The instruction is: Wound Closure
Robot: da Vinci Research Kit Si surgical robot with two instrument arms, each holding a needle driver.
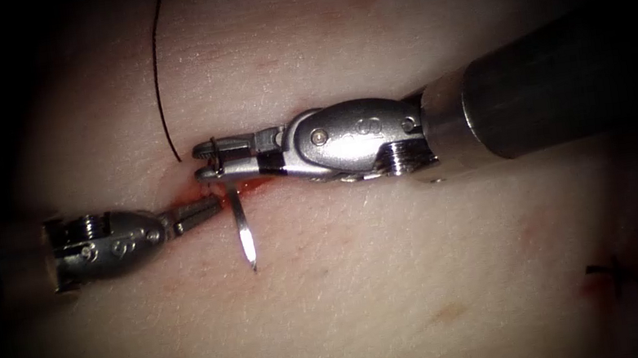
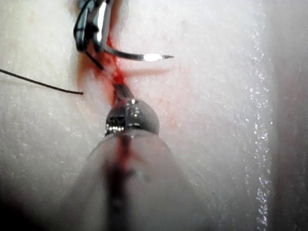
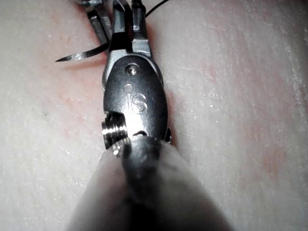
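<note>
Needle (image 1: 242, 229) sits clamped near its back end in your right tool (image 1: 211, 159), tip free just below its jaws; your left tool (image 1: 204, 212), jaws closed, grips the tissue (image 1: 365, 280) at the cut.

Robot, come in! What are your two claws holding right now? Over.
Right tool jaws shut on needle near its thread end. Left tool at the cut, jaws unclear. Needle tip free, thread trailing.

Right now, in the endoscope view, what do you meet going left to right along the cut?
Left tool → needle, point free above the tissue → right tool gripping the needle near its tail → old stitch far right.
</note>
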